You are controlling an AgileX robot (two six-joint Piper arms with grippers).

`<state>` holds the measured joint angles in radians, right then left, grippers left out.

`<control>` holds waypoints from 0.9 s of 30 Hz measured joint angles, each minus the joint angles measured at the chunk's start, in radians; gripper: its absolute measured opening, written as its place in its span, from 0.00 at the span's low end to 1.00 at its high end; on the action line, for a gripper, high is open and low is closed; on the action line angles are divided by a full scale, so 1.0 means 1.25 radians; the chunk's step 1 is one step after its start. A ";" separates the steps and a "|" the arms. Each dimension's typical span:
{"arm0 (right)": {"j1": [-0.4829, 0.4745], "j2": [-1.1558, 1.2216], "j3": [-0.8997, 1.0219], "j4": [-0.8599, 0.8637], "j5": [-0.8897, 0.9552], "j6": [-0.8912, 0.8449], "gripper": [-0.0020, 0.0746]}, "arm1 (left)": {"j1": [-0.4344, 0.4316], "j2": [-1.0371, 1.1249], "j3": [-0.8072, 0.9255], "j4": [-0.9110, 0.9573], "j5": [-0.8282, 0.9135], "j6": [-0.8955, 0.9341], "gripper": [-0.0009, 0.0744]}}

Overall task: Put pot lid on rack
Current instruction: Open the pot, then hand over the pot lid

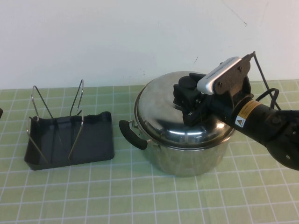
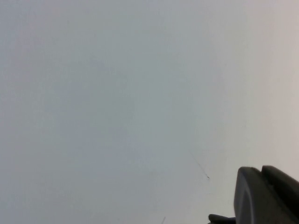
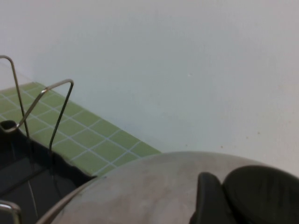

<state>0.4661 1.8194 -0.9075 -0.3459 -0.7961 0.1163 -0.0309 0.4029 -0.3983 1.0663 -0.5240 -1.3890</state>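
One arm is at work: your right arm reaches in from the right, held about level, with the right gripper (image 1: 188, 100) at the black knob (image 1: 188, 84) of the round, domed, shiny steel pot lid (image 1: 161, 112). Its fingers have closed on the knob. That lid sits on the deep steel pot (image 1: 187, 156). Left of the pot, apart from it, stands the small black plastic rack (image 1: 96, 140) with V-shaped wire uprights. Your left gripper (image 2: 261, 196) faces the pale wall.

You get bright, even light; glare streaks the pot lid (image 1: 180, 114), shadows stay soft, and both wrist views look hazy.
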 joint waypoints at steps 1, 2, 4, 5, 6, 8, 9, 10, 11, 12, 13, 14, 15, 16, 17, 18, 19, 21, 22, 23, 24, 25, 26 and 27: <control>0.000 0.000 0.000 0.000 0.000 0.000 0.49 | 0.000 0.000 0.000 0.005 0.000 -0.027 0.01; 0.000 0.000 0.000 0.000 0.000 -0.005 0.49 | 0.000 0.000 0.000 0.015 0.002 -0.058 0.01; 0.000 0.000 0.000 -0.002 -0.007 -0.023 0.49 | 0.000 0.000 0.000 0.028 0.005 -0.136 0.01; 0.000 -0.002 0.000 -0.002 -0.012 -0.032 0.49 | 0.000 0.000 0.000 0.031 0.005 -0.185 0.02; 0.000 -0.006 0.000 -0.002 -0.018 -0.046 0.49 | 0.000 0.000 0.000 0.033 0.005 -0.229 0.03; 0.000 -0.028 0.000 -0.003 -0.036 -0.068 0.49 | 0.000 0.000 0.000 0.036 0.005 -0.360 0.12; 0.000 -0.047 0.000 -0.003 -0.049 -0.076 0.49 | 0.000 0.000 0.000 0.037 0.003 -0.416 0.19; 0.000 -0.068 0.000 -0.003 -0.066 -0.083 0.49 | 0.000 0.000 0.000 0.041 -0.001 -0.483 0.29; 0.000 -0.087 0.000 -0.003 -0.080 -0.093 0.49 | 0.000 0.000 0.000 0.047 -0.007 -0.541 0.40; 0.000 -0.111 0.000 -0.005 -0.096 -0.093 0.49 | 0.000 0.000 0.000 0.054 -0.018 -0.591 0.49; 0.000 -0.135 0.000 -0.009 -0.110 -0.093 0.49 | 0.000 0.000 0.000 0.065 -0.030 -0.637 0.62; 0.002 -0.155 0.000 -0.020 -0.120 -0.087 0.49 | 0.000 0.000 0.000 0.075 -0.043 -0.679 0.72; 0.009 -0.177 0.000 -0.036 -0.130 -0.074 0.49 | 0.000 0.000 0.000 0.089 -0.054 -0.709 0.78; 0.017 -0.198 -0.001 -0.058 -0.138 -0.055 0.49 | 0.000 0.000 0.000 0.102 -0.067 -0.743 0.84; 0.029 -0.216 -0.004 -0.079 -0.142 -0.033 0.49 | 0.000 0.000 0.000 0.113 -0.075 -0.772 0.87; 0.045 -0.231 -0.011 -0.106 -0.144 -0.005 0.49 | 0.000 0.000 0.000 0.123 -0.084 -0.790 0.89; 0.065 -0.243 -0.019 -0.131 -0.145 0.026 0.49 | 0.000 0.000 0.000 0.132 -0.090 -0.807 0.91; 0.107 -0.255 -0.035 -0.166 -0.151 0.085 0.49 | 0.000 0.000 0.000 0.140 -0.098 -0.826 0.92; 0.131 -0.257 -0.045 -0.179 -0.153 0.115 0.49 | 0.000 0.000 0.000 0.142 -0.098 -0.832 0.92; 0.150 -0.258 -0.053 -0.191 -0.154 0.135 0.49 | 0.000 0.000 0.000 0.144 -0.099 -0.839 0.93; 0.174 -0.258 -0.062 -0.202 -0.154 0.153 0.49 | 0.000 0.000 0.000 0.146 -0.099 -0.843 0.93; 0.197 -0.258 -0.071 -0.212 -0.154 0.165 0.49 | 0.000 0.000 0.000 0.146 -0.101 -0.845 0.93; 0.218 -0.258 -0.077 -0.218 -0.154 0.171 0.49 | 0.000 0.000 0.000 0.146 -0.101 -0.846 0.93; 0.238 -0.258 -0.085 -0.227 -0.154 0.175 0.49 | 0.000 0.000 0.000 0.146 -0.101 -0.848 0.93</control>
<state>0.7637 1.4967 -1.0142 -0.6294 -0.9884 0.3347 -0.0309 0.4029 -0.3983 1.2483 -0.6504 -2.4486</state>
